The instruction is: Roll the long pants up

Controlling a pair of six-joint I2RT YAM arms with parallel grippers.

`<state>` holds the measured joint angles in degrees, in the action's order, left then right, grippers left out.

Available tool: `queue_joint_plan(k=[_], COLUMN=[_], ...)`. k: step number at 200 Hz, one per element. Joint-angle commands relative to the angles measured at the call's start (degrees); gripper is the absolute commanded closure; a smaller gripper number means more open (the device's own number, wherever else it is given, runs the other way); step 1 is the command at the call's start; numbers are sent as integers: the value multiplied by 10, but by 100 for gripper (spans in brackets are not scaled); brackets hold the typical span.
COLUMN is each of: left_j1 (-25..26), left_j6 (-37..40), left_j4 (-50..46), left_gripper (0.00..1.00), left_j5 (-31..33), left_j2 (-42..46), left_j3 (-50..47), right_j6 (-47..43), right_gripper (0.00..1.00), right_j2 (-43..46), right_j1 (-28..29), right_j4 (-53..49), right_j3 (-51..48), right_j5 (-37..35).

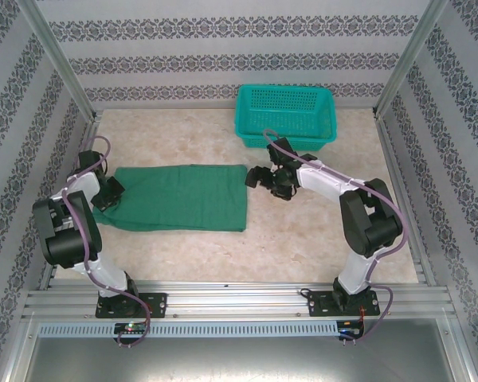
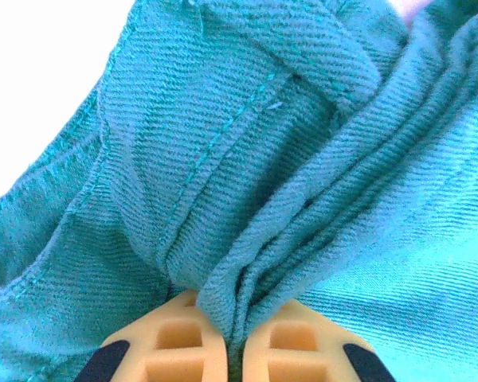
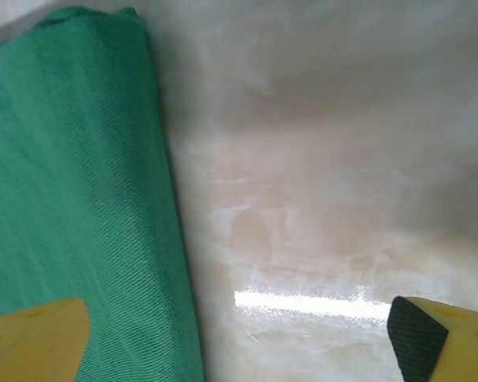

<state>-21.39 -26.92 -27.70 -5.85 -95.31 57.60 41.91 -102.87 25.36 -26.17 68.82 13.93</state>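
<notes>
While the pants [image 1: 183,196] lie folded in a long flat band across the left middle of the counter [image 1: 319,239], the left gripper [image 1: 109,191] sits at their left end. Its fingers [image 2: 175,350] are pinched together on a bunched ridge of green twill, with seams and hem gathered between them. That hold looks meant to give the roll a starting edge, or to anchor the end. At the band's right end the right gripper [image 1: 263,177] hovers low just off the cloth, its fingers [image 3: 32,338] spread wide with nothing between them. One tip is above the fabric's edge and the other over bare counter, apparently lined up to straddle that end. A teal basket [image 1: 287,115] stands at the far side, apart from the pants. No turn of a roll shows yet, so the job appears barely begun.
</notes>
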Motion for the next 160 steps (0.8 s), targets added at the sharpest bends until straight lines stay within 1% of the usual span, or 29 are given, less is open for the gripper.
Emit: queue_joint_plan(k=[1, 43, 47, 56, 66, 72, 77, 91, 95, 99, 113, 123, 137, 141, 151, 160], left_j1=[-1, -2, -2, -2, -2, -2, -2, -2, -2, -2, -2, -2, -2, -2, -2, -2], left_j6=[-16, -20, -18, -17, -17, -17, -18, -18, -16, -15, -16, -14, -15, -14, -15, -15], left_j4=[-35, -71, -73, -79, -81, -81, -81, -79, -77, -74, -71, -70, -71, -73, -77, -79], left_gripper=[100, 100, 97, 83, 73, 65, 62, 62, 62, 65, 90, 100, 100, 95, 70, 55], left_j5=[5, 54, 54, 57, 54, 53, 52, 47, 44, 41, 40, 38, 45, 47, 57, 67], left_j2=[34, 83, 85, 89, 91, 91, 89, 85, 84, 81, 75, 70, 69, 69, 70, 74], left_j3=[-4, 2, 5, 8, 10, 10, 10, 8, 8, 6, 3, 3, 2, 3, 4, 4], right_j6=[6, 6, 6, 6, 7, 6, 7, 5, 5, 5, 4, 3, 3, 1, 1, 0], right_gripper=[3, 3, 3, 3, 3, 3, 3, 3, 3, 3, 3, 3, 3, 3, 3, 3], right_j2=[-20, -30, -31, -30, -30, -29, -29, -30, -30, -30, -30, -30, -30, -31, -33, -34], right_j1=[9, 12, 12, 12, 12, 12, 12, 11, 11, 10, 9, 8, 7, 7, 6, 6], right_j4=[-6, -1, 0, 2, 6, 8, 9, 10, 10, 11, 12, 10, 11, 13, 12, 13], right_j3=[21, 25, 25, 22, 18, 16, 15, 13, 12, 12, 11, 11, 11, 11, 11, 11], right_j5=[-6, -2, -1, -1, 0, 0, 1, 2, 2, 2, 2, 2, 3, 3, 5, 5])
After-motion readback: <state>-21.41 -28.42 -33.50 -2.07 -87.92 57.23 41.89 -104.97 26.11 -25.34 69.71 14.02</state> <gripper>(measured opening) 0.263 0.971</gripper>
